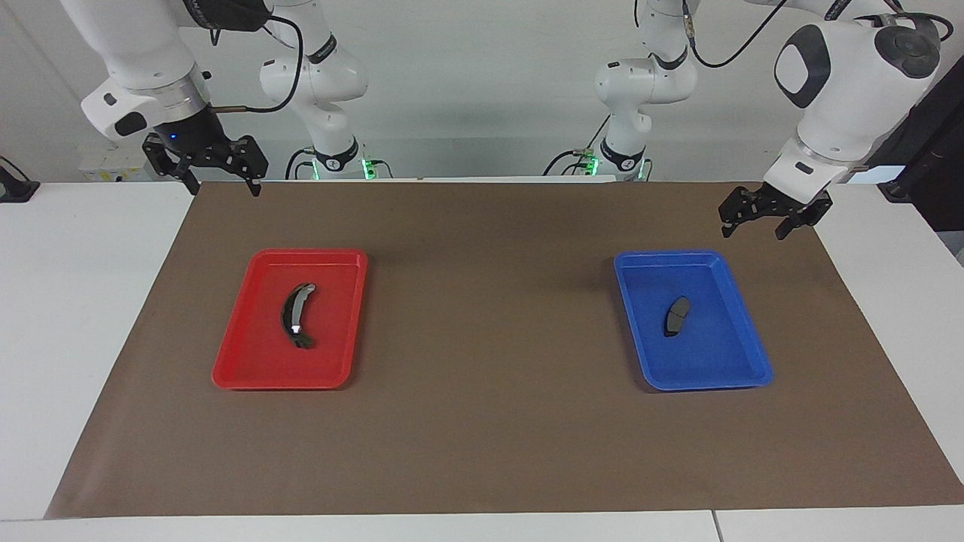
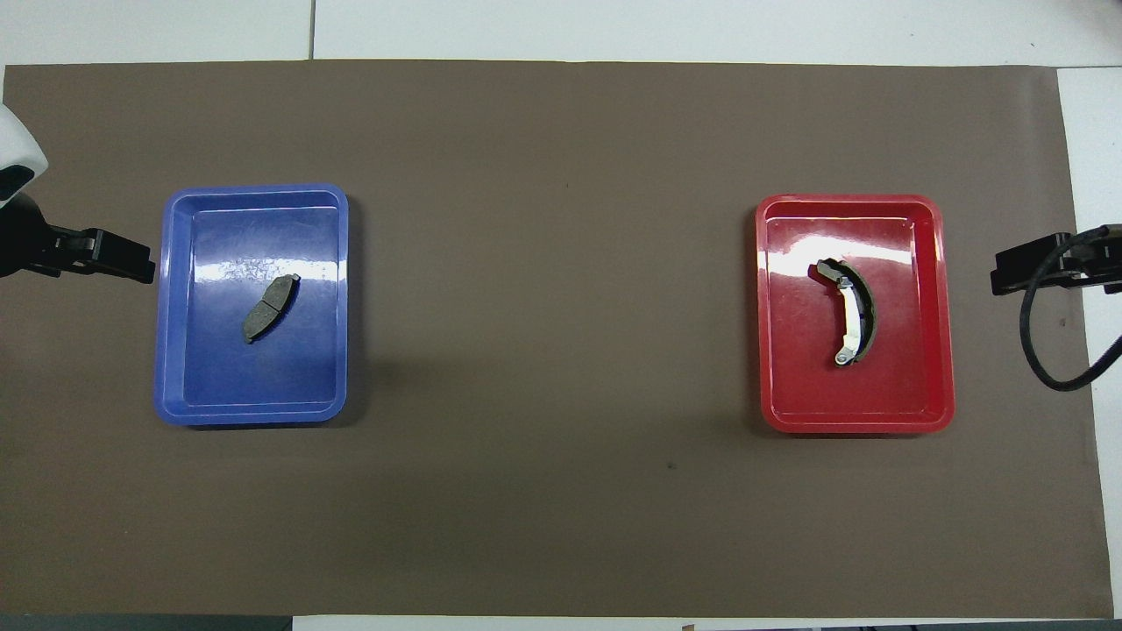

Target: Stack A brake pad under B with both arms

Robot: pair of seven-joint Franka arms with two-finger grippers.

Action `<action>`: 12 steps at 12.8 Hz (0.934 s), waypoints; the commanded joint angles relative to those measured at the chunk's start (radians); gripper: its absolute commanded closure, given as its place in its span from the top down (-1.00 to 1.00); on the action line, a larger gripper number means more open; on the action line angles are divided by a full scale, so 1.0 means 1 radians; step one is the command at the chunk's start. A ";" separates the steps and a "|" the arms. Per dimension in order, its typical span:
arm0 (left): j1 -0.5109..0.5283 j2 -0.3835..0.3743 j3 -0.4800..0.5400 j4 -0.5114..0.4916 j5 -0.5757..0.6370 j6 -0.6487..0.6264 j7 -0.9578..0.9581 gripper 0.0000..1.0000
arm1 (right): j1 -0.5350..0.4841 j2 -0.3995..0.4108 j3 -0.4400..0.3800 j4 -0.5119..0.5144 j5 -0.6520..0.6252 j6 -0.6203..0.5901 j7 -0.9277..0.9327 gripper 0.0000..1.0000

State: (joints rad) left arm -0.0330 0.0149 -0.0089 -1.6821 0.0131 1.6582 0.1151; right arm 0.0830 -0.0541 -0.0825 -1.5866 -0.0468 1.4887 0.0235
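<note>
Overhead view: left end effector (image 2: 123, 260) and right end effector (image 2: 1021, 272) cut by frame edges.

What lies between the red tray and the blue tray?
Only bare brown mat separates the red tray from the blue tray; the overhead view shows this.
</note>
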 commanded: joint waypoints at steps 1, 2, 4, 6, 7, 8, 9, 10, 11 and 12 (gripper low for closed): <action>0.012 -0.009 0.003 -0.016 -0.005 0.009 -0.005 0.98 | -0.012 0.004 0.003 0.007 0.013 -0.008 -0.013 1.00; 0.013 -0.009 0.003 -0.016 -0.005 0.012 -0.002 0.98 | -0.012 0.004 0.003 0.007 0.013 -0.008 -0.013 1.00; 0.012 -0.007 0.001 -0.015 -0.005 0.018 0.001 0.98 | -0.012 0.004 0.003 0.007 0.013 -0.008 -0.013 1.00; -0.008 -0.009 -0.002 -0.024 -0.005 0.031 -0.011 0.98 | -0.012 0.004 0.003 0.007 0.013 -0.008 -0.013 1.00; -0.028 -0.019 -0.002 -0.057 -0.005 0.067 -0.009 0.97 | -0.014 0.004 0.003 0.007 0.013 -0.008 -0.013 1.00; -0.031 -0.042 -0.003 -0.121 -0.005 0.145 -0.003 0.97 | -0.014 0.004 0.003 0.005 0.013 -0.008 -0.013 1.00; -0.033 -0.071 -0.003 -0.190 -0.005 0.211 -0.003 0.97 | -0.014 0.004 0.003 0.005 0.013 -0.008 -0.013 1.00; -0.033 -0.082 -0.006 -0.243 -0.005 0.260 -0.003 0.97 | -0.014 0.004 0.003 0.005 0.013 -0.008 -0.013 1.00; -0.037 -0.072 -0.006 -0.264 -0.007 0.291 -0.005 0.97 | -0.014 0.004 0.003 0.005 0.013 -0.008 -0.013 1.00; -0.047 -0.055 -0.006 -0.275 -0.007 0.316 -0.006 0.97 | -0.014 0.004 0.003 0.005 0.013 -0.008 -0.013 1.00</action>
State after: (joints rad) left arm -0.0631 -0.0106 -0.0207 -1.8811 0.0127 1.9093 0.1153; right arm 0.0829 -0.0541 -0.0828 -1.5866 -0.0468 1.4887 0.0235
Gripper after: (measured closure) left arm 0.013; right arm 0.000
